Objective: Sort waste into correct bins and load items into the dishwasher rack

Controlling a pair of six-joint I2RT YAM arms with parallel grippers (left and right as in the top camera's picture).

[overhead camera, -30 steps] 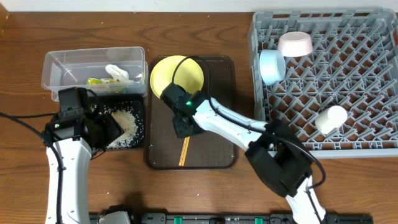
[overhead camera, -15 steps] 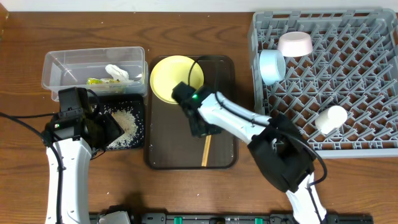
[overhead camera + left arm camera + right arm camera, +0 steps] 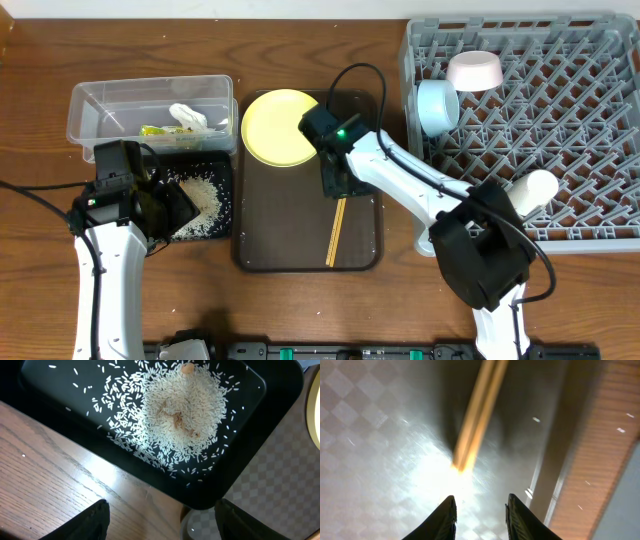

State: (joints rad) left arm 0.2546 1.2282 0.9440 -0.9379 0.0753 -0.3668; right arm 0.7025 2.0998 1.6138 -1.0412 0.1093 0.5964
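Left jaws (image 3: 162, 521) open, nothing between them, hovering over the near edge of the black tray (image 3: 260, 460). Right jaws (image 3: 480, 510) a little apart, with only brown tray (image 3: 290, 240) surface showing between the tips. The blurred top end of the chopsticks (image 3: 335, 232) lies just ahead of the tips; can't tell if they touch.

- 1 pair of chopsticks, on the brown tray, right of centre, running away from the right jaws.
- 1 yellow plate (image 3: 275, 128), at the brown tray's far left corner, inside its left edge.
- 1 rice (image 3: 185, 410) pile in the black tray, stray grains around it.
- 1 clear tub (image 3: 100, 110), just behind the black tray, holding 1 tissue (image 3: 187, 116) and 1 wrapper (image 3: 160, 130).
- 1 rack (image 3: 560, 120), at the right of the bench (image 3: 150, 40), holding 2 bowls and 1 cup: light blue bowl (image 3: 437, 106) on edge at the left side, white bowl (image 3: 474, 70) just beside it, cup (image 3: 532, 190) on its side near the front.
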